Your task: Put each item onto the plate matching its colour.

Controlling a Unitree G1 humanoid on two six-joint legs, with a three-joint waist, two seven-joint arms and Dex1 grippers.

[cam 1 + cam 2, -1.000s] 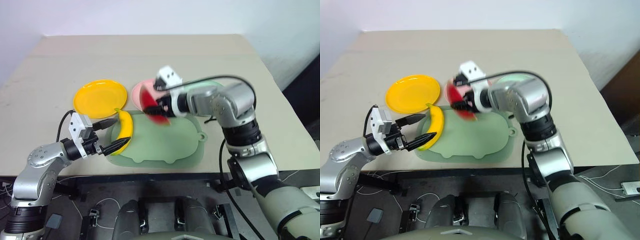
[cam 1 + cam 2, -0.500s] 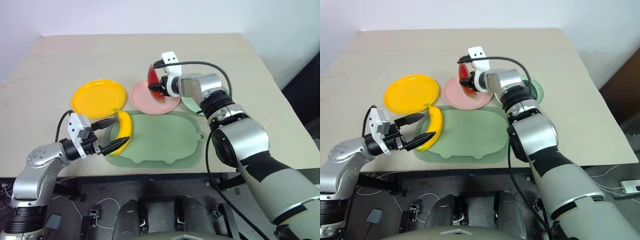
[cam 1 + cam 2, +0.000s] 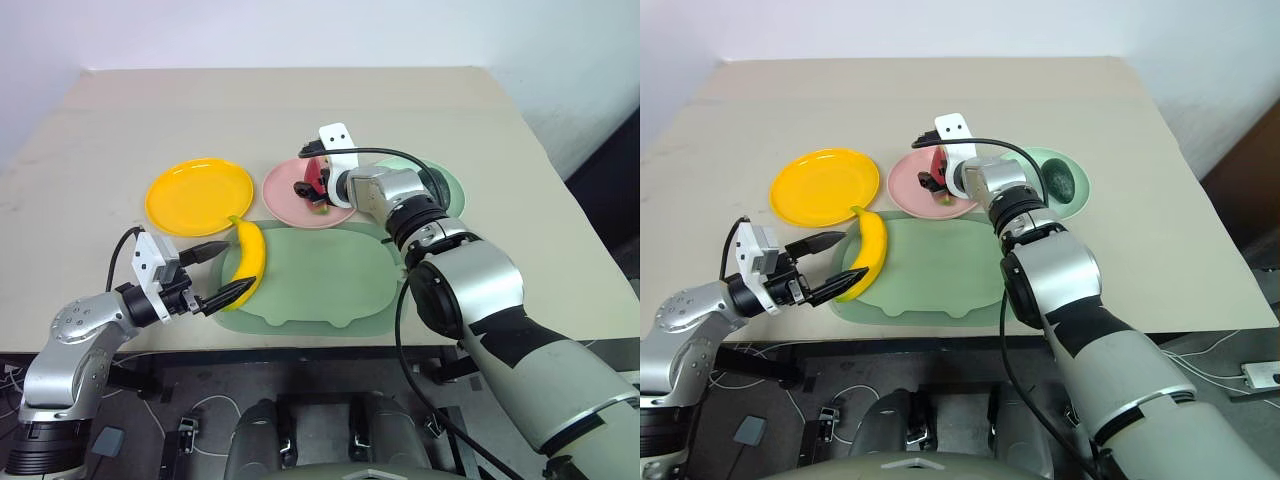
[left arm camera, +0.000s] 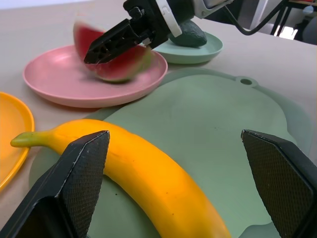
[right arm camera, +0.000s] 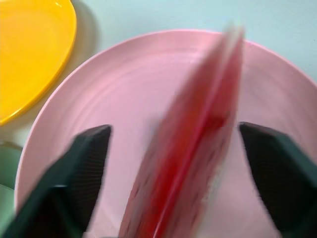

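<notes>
Watermelon [image 3: 316,183] just dropped from my right gripper [image 3: 312,180], fingers now spread, onto pink plate [image 3: 285,200], frame centre. Left gripper [image 3: 222,270] wide, empty, straddling banana [image 3: 245,262] lower left. Banana next.

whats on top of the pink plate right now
A red watermelon wedge with green rind sits on the pink plate, between the open jaws of the right gripper. The wedge and gripper cover part of the plate's middle, so what lies beneath them cannot be seen.
</notes>
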